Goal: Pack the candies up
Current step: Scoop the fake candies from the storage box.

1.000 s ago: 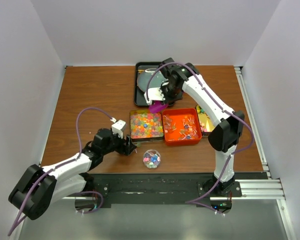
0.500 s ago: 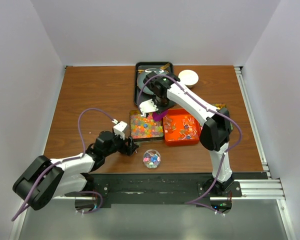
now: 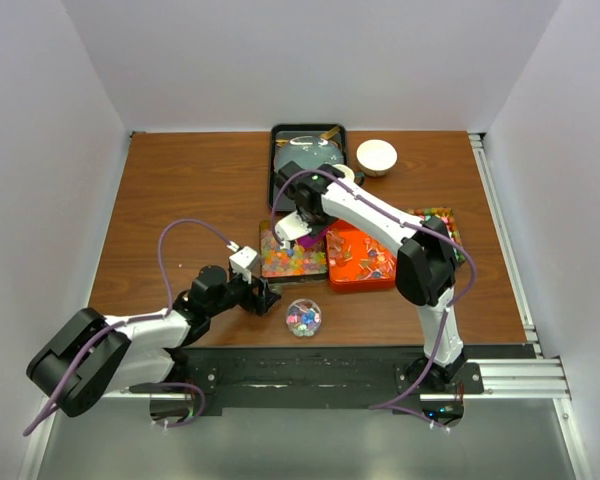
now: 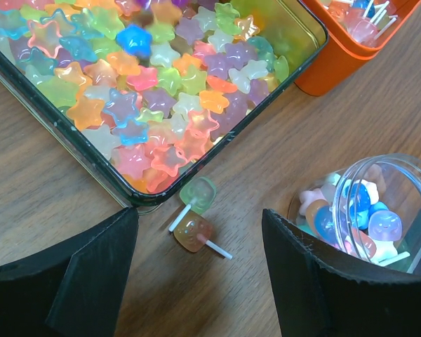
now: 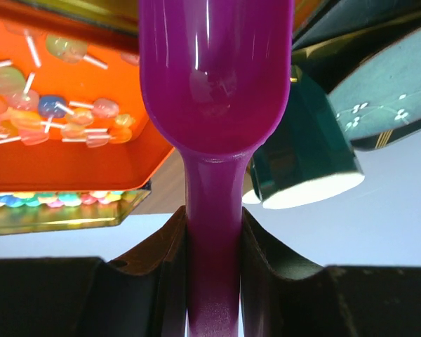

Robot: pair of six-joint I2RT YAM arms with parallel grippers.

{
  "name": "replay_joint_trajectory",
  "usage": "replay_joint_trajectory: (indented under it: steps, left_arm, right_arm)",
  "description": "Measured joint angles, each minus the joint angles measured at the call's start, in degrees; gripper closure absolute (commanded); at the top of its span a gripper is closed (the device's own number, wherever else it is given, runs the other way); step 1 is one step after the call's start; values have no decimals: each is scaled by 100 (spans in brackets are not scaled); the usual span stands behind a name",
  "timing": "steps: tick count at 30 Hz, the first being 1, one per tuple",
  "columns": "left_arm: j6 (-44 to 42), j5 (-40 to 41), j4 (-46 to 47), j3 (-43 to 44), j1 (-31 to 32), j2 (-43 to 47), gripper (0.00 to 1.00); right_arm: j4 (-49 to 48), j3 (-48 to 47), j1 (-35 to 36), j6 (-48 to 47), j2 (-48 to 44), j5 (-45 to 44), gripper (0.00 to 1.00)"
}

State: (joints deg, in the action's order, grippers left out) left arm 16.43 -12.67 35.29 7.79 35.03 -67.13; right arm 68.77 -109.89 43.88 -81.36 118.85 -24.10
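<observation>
The right gripper [image 5: 212, 235] clenches the empty purple plastic scoop [image 5: 214, 77] near the pastel star candies [image 4: 147, 91], likely to dig, while the released left gripper [image 4: 200, 263] hovers over two stray jelly lollipops [image 4: 194, 233]

Candies [image 4: 154, 84] in tin [image 3: 263, 262]; jar [image 3: 303, 318] before tin; tub [image 3: 363, 283] right of tin.

Two robot arms [image 3: 145, 333], one purple scoop [image 5: 215, 91], one clear jar [image 4: 414, 172], one orange tub [image 3: 365, 283], one white bowl [image 3: 376, 156], two loose lollipops [image 4: 193, 234].
</observation>
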Motion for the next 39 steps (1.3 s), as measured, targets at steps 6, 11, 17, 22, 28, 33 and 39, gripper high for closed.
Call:
replay_joint_trajectory:
  steps: [6,11,17,22,28,33,39]
  left_arm:
    - [-39,0,74,-9,2,-68,25]
    - [-61,-2,111,-11,4,-129,25]
    - [-83,0,151,-11,4,-177,25]
    - [-98,0,179,-20,4,-197,25]
    - [-114,79,238,-20,4,-247,25]
    - [-122,201,278,-20,2,-284,25]
    - [-168,389,271,-20,-4,-282,25]
  right_arm:
    - [-208,260,122,-142,2,-35,100]
    - [-236,385,173,-160,4,50,100]
    - [-212,380,240,-116,79,225,100]
    - [-212,260,273,-26,461,444,100]
    - [-223,216,269,72,726,706,100]
    - [-15,-116,258,345,876,968,100]
    - [575,-1185,249,1121,1429,1235,100]
